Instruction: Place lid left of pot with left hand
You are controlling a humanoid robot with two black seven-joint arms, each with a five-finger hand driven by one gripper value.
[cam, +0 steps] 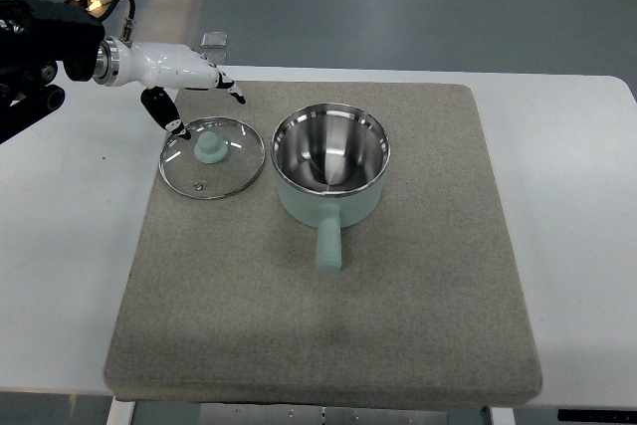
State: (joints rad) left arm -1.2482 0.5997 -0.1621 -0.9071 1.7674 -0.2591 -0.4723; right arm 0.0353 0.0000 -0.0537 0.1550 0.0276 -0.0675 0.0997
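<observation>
A glass lid (212, 157) with a steel rim and a pale green knob lies flat on the grey mat (328, 345), just left of the pot. The pale green pot (330, 168) has a shiny steel inside and stands open, its handle pointing toward the near edge. My left hand (199, 92), white with black fingertips, hovers above the lid's far left rim. Its fingers are spread and hold nothing. The thumb tip reaches down close to the lid's rim. The right hand is out of view.
The mat lies on a white table (70, 246). A small clear bracket (213, 42) sits at the table's far edge behind the hand. Grey floor shows beyond the table.
</observation>
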